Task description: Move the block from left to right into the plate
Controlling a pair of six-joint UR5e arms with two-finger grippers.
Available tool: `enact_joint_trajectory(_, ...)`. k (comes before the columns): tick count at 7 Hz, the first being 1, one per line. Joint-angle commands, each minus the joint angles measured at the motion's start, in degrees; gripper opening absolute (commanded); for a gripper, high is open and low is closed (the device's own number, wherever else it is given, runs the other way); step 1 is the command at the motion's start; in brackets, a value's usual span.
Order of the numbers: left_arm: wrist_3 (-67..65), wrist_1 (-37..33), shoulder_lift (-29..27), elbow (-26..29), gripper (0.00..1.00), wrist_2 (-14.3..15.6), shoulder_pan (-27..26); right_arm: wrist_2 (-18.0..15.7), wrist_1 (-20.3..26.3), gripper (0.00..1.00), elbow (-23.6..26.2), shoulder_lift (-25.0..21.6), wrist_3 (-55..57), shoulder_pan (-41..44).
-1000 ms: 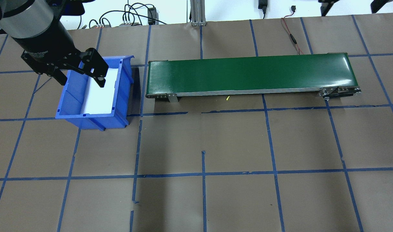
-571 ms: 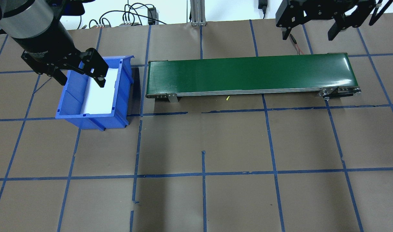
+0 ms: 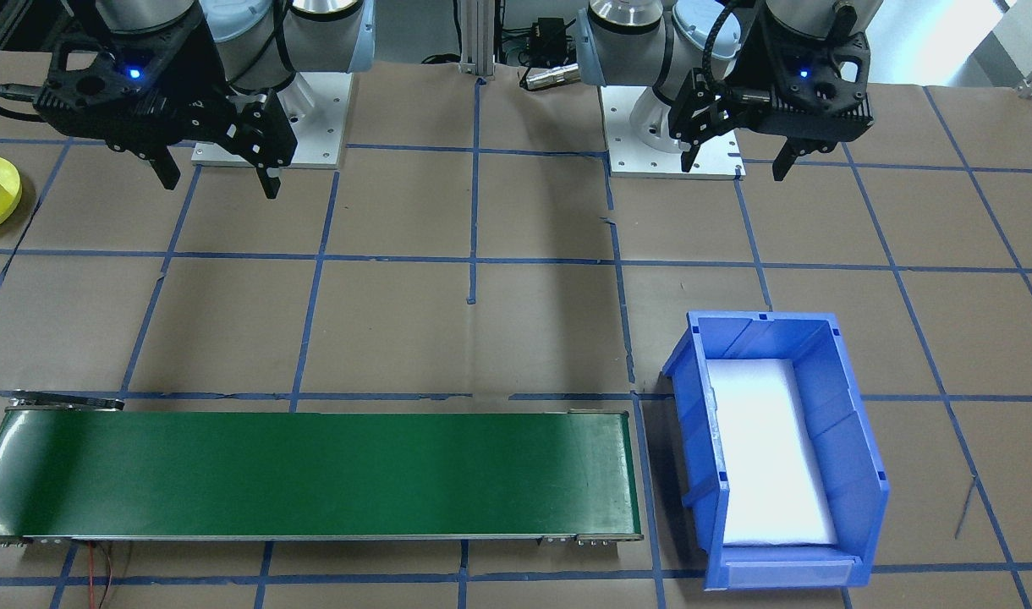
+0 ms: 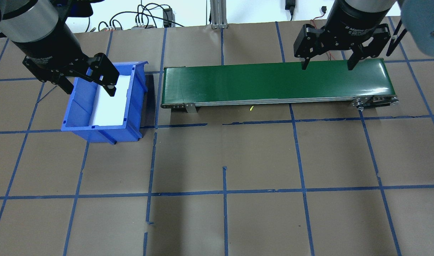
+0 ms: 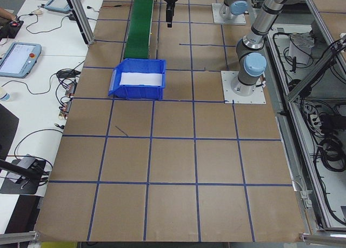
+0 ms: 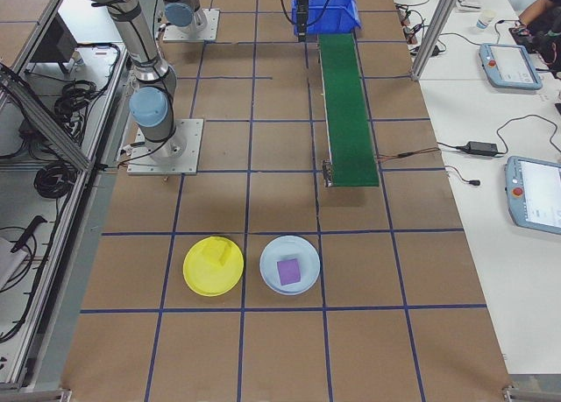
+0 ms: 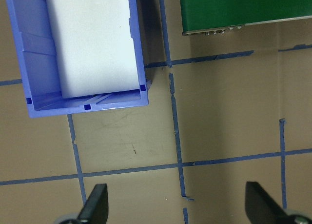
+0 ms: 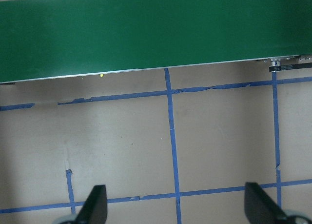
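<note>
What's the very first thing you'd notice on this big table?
Probably the long green conveyor belt lying across the far side of the table, with the bright blue bin at its left end, white inside. Both grippers hang open and empty: the left gripper over bare table beside the bin, the right gripper over bare table beside the belt. Off past the belt's right end sits a yellow plate beside a pale blue one holding a purple block.

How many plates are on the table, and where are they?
2. A yellow plate and a pale blue plate lie side by side, past the belt's near end in the right-side view. Each holds a block.
</note>
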Motion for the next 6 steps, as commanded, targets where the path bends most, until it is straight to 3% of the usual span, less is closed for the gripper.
enact_joint_trajectory(1, -0.02, 0.01, 0.03, -0.01, 1.0, -0.06, 0.05, 0.47, 0.01, 1.0, 0.14, -0.23, -1.32, 0.05)
enact_joint_trajectory(2, 0.07, 0.01, 0.03, -0.1, 1.0, -0.06, -0.03, 0.65, 0.09, 1.0, -0.03, -0.31, -5.86, 0.31)
enact_joint_trajectory(6, 0.07, 0.18, 0.03, -0.1, 1.0, -0.06, 0.05, 0.65, 0.18, 1.0, -0.12, -0.32, -5.73, 0.31)
